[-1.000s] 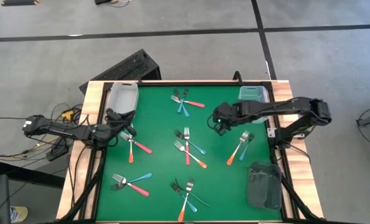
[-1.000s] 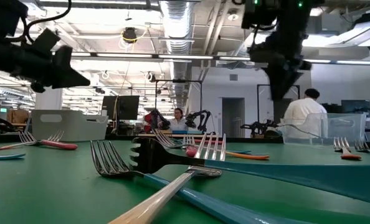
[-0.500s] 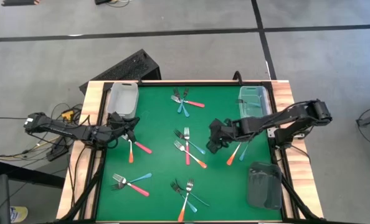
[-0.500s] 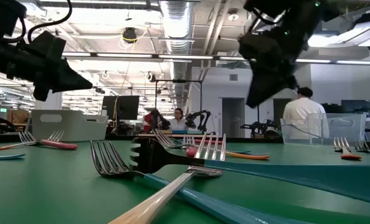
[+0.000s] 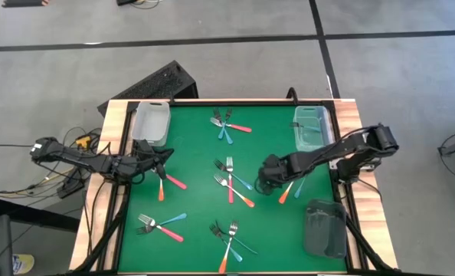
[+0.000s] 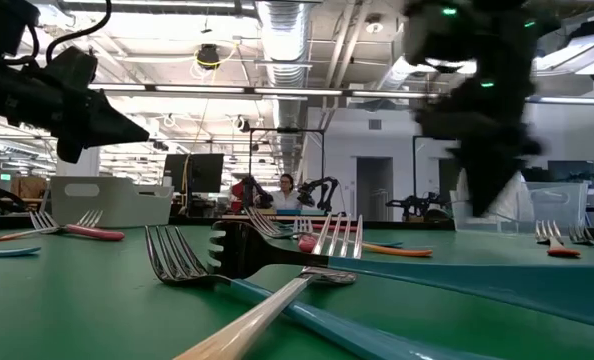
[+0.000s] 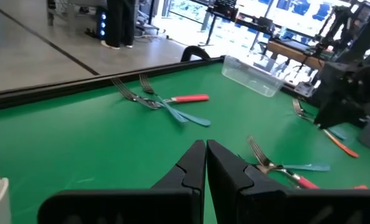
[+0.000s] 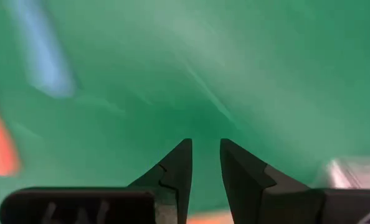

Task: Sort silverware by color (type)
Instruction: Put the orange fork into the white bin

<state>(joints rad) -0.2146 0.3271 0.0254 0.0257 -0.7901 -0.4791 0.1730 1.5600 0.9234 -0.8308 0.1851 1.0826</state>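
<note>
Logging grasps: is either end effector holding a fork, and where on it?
Nothing held: left end effector shut empty; right end effector open over bare green mat.

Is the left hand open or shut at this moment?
Shut. In the left wrist view the left hand has its two dark fingers pressed together with nothing between them, above the green table.
</note>
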